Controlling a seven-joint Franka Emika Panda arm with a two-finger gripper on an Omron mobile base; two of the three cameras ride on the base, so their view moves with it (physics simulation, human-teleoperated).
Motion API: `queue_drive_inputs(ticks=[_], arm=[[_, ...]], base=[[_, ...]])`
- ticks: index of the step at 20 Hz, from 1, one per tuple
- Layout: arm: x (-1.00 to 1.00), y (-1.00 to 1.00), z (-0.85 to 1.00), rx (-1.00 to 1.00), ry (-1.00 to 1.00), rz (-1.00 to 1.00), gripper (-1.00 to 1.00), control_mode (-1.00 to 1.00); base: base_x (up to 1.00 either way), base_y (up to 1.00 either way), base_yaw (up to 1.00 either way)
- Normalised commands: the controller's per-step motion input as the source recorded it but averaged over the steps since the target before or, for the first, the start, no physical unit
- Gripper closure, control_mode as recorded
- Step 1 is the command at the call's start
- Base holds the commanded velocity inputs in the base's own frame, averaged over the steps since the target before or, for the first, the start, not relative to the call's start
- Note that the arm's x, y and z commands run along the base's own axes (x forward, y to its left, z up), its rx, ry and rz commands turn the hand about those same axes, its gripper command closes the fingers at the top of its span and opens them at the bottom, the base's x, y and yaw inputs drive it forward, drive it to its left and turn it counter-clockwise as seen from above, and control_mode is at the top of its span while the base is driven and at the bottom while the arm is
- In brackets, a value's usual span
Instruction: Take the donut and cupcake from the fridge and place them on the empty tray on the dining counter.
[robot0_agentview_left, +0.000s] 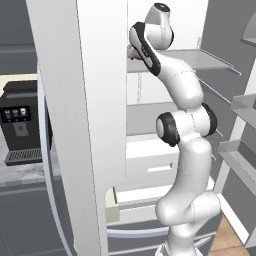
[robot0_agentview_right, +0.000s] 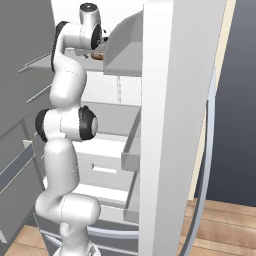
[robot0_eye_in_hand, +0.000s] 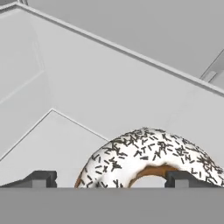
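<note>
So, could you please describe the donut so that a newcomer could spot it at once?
Look inside the open fridge, on its upper white shelf. The donut lies there between the tips of the open tool: a ring with white icing, dark sprinkles and a brown inner edge.

You won't find any words, brands, numbers or signs that can be read here. The coffee machine (robot0_agentview_left: 21, 127) at the tabletop's back edge has a small panel of lit icons, but they are too blurred to make out.
</note>
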Motion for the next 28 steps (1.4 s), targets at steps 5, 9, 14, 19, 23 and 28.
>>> queue_drive_inputs(ticks=[5, 9, 14, 19, 23, 28], arm=[[-0.23, 0.1, -0.61, -0.07, 0.13, -0.01, -1.0, -1.0], [-1.0, 0.0, -0.56, -0.02, 0.0, -0.11, 1.0, -1.0], [-1.0, 0.0, -0.88, 0.0, -0.37, -0.13, 1.0, -1.0], [-1.0, -0.11, -1.0, 0.0, -0.71, -0.22, 1.0, -1.0], [-0.53, -0.01, -0.85, -0.05, -0.89, -0.28, 1.0, -1.0], [-0.83, -0.02, 0.18, -0.03, -0.51, -0.22, 1.0, -1.0]], base=[[0.0, 0.0, 0.0], [0.0, 0.0, 0.0], [0.0, 0.0, 0.0], [0.0, 0.0, 0.0], [0.0, 0.0, 0.0], [0.0, 0.0, 0.0]])
